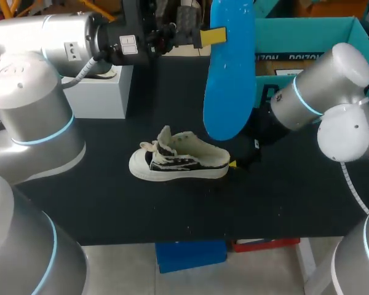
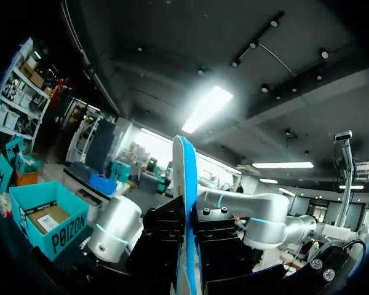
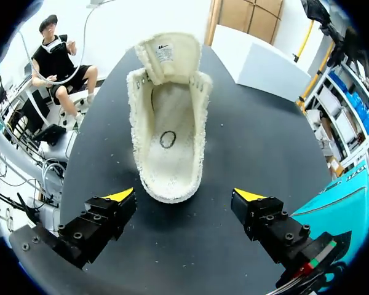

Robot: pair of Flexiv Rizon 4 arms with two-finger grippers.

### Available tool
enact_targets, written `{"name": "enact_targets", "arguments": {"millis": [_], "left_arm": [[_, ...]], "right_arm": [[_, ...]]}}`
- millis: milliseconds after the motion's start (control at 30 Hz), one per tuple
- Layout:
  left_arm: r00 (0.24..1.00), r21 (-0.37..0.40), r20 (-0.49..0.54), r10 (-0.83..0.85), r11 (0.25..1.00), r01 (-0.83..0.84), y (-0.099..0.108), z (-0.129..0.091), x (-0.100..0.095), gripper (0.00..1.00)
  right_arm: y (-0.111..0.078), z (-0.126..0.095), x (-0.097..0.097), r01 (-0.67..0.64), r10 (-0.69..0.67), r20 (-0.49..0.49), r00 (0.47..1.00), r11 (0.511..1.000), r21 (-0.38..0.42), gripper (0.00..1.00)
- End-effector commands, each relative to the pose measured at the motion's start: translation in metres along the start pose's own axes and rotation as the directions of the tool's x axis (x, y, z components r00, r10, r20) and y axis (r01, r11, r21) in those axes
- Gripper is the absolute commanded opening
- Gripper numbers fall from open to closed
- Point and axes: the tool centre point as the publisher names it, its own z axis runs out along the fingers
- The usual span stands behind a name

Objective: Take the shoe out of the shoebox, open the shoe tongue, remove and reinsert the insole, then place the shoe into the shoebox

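Roughly, you are at the halfway mark: the cream canvas low-top shoe with black side patterning [image 1: 179, 161] lies out of its box on the black table [image 1: 111, 209]. Its fleecy tongue [image 3: 167, 54] is folded forward so the mouth gapes, and the bright blue foam insole [image 1: 230, 67] is out, held aloft above the shoe. What you have left, by my reading, is to slide that insole back into the shoe and then set the shoe into the open teal cardboard shoebox [image 1: 313, 34] at the far right of the table. Your left gripper [image 2: 187, 236] is clamped on the insole near one end, a finger pressing it from either side. Your right gripper [image 3: 186, 198] sits just behind the heel with its jaws spread wide, holding nothing and, as far as you can see, not touching the shoe. Count one shoe, one insole, one shoebox, two grippers, and one plain white box [image 1: 98, 92] at the far left.
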Motion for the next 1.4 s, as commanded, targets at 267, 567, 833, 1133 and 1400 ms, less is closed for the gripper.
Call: {"name": "enact_targets", "arguments": {"millis": [267,567,833,1133,1400], "left_arm": [[1.000,0.002,0.004,0.001,1.000,-0.001,0.001,0.001,0.000,0.00],[1.000,0.002,0.004,0.001,1.000,-0.001,0.001,0.001,0.000,0.00],[1.000,0.002,0.004,0.001,1.000,-0.001,0.001,0.001,0.000,0.00],[1.000,0.002,0.004,0.001,1.000,-0.001,0.001,0.001,0.000,0.00],[1.000,0.002,0.004,0.001,1.000,-0.001,0.001,0.001,0.000,0.00]], "right_arm": [[-0.005,0.008,0.006,-0.020,0.022,0.005,1.000,0.976,-0.218,1.00],[-0.007,0.011,0.006,-0.043,0.044,0.000,0.999,0.964,-0.262,1.00],[-0.010,0.016,0.005,-0.067,0.067,-0.010,0.998,0.951,-0.302,1.00],[-0.012,0.023,0.006,-0.084,0.080,-0.027,0.996,0.933,-0.350,1.00],[-0.013,0.023,0.006,-0.077,0.073,-0.026,0.997,0.944,-0.321,1.00]]}}
